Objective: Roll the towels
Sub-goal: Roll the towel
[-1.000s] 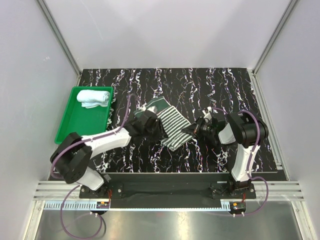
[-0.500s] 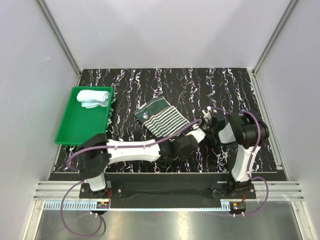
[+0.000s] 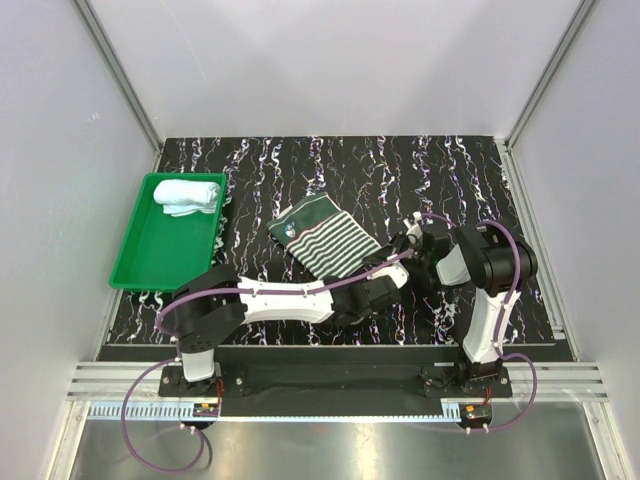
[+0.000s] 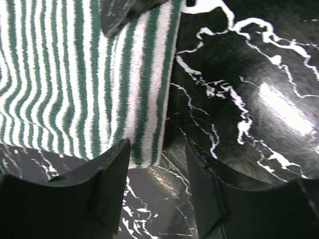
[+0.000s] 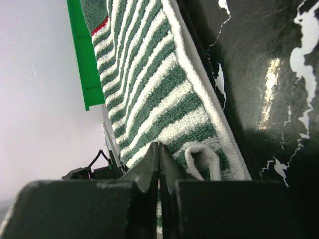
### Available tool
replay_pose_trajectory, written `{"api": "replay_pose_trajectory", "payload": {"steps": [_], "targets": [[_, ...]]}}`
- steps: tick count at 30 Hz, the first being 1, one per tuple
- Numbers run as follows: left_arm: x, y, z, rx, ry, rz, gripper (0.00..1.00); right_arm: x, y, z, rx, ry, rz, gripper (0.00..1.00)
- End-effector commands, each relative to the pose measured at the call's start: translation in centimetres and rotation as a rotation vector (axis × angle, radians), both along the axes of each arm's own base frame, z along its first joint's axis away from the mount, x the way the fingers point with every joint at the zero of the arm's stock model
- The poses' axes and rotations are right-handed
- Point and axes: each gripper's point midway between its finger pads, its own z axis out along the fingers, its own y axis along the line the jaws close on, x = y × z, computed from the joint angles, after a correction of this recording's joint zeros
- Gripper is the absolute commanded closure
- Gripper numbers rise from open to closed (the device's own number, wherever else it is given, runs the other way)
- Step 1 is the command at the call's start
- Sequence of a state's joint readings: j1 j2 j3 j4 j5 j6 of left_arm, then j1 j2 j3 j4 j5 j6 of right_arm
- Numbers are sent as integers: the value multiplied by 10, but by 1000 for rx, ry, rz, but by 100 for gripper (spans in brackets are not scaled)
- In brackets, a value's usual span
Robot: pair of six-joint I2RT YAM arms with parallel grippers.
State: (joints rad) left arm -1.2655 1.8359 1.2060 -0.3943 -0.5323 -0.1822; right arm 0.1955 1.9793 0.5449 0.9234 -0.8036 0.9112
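We are looking down on the black marbled table (image 3: 300, 165), with the green tray (image 3: 130, 268) sitting at its left side. The striped towel (image 3: 325, 238) is lying flat near the middle of the table, turned at an angle. It is dark green and white, with a plain dark band at its far end. The light blue towel (image 3: 187, 195) is resting in the far end of the tray, bunched into what we are reading as a finished roll, so we are judging the striped one to be the job in hand.

Our left gripper (image 4: 158, 185) is reaching across to the towel's near right corner. Its fingers are spread, one at the last stripes and the other over bare table. Our right gripper (image 5: 159, 160) is meeting the same edge from the right with its fingers pressed together. The terry is sloping up right at the tips, so we are taking it to be pinching the border, though the contact itself is hidden.

We are expecting the towel to handle as light, limp and thick-piled, sagging wherever it is unsupported and sliding easily on the glossy table. We are favouring a hold on the white hem (image 5: 199, 99) at the corners of one short end, keeping clear of the small loop (image 5: 203, 158).
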Motion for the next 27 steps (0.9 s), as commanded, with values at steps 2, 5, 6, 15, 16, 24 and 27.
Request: {"api": "replay_pose_trajectory", "payload": {"steps": [2, 5, 6, 15, 16, 24, 27], "targets": [[17, 2, 6, 14, -88, 31, 46, -9, -14, -48, -130, 102, -56, 100], [20, 9, -2, 25, -79, 58, 43, -9, -14, -49, -130, 105, -56, 100], [24, 12, -5, 17, -70, 79, 42, -8, -13, -49, -127, 101, -52, 100], [22, 15, -27, -19, -2, 62, 43, -10, -12, -56, -116, 122, -47, 100], [21, 16, -31, -13, 5, 62, 43, -10, -12, -54, -114, 119, -46, 100], [17, 22, -60, -43, 63, 85, 63, -10, -12, -55, -114, 124, -43, 100], [19, 22, -65, -105, 114, 104, 92, -10, -11, -50, -104, 117, -40, 100]]}}
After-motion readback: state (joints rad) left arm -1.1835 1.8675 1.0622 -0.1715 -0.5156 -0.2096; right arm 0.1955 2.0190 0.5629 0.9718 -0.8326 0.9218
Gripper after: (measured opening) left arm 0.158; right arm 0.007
